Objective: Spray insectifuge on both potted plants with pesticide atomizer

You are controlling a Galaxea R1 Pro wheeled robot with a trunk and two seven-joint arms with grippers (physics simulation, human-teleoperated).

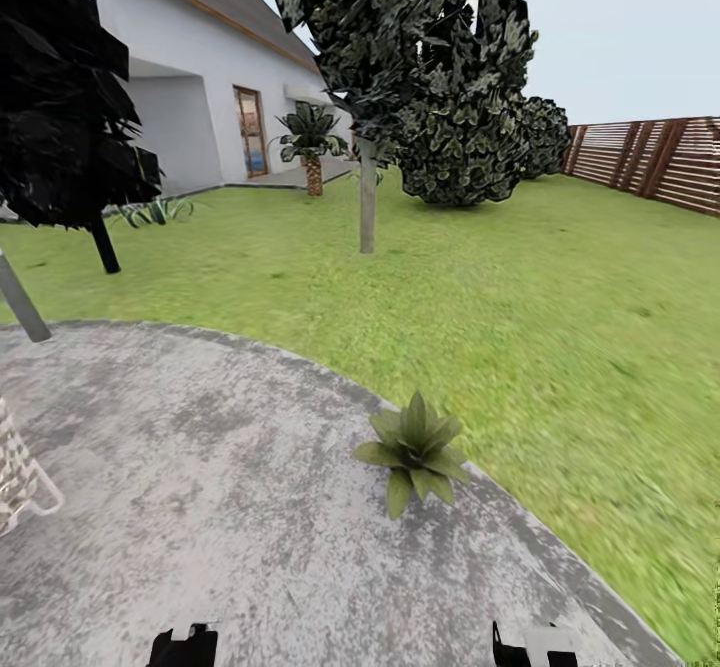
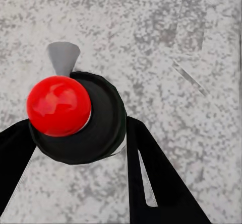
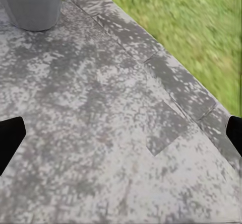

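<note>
One potted plant (image 1: 412, 450), a low rosette of pointed green leaves, stands near the right rim of the stone patio (image 1: 200, 467), ahead of my right gripper (image 1: 530, 644). Its grey pot (image 3: 31, 6) appears in the right wrist view, beyond the right gripper (image 3: 122, 136), which is open and holds nothing. My left gripper (image 1: 185, 646) hangs low over the patio. In the left wrist view its fingers (image 2: 156, 183) are closed around the pesticide atomizer, with its red ball on a black round disc (image 2: 75, 118) seen between them. The pesticide atomizer is in view.
Lawn (image 1: 520, 307) lies beyond and to the right of the patio. A wicker seat corner (image 1: 18, 472) and a grey pole (image 1: 20, 299) stand at the left. Trees (image 1: 400, 77), a white house (image 1: 190, 97) and a brown slatted fence (image 1: 650, 159) are further off.
</note>
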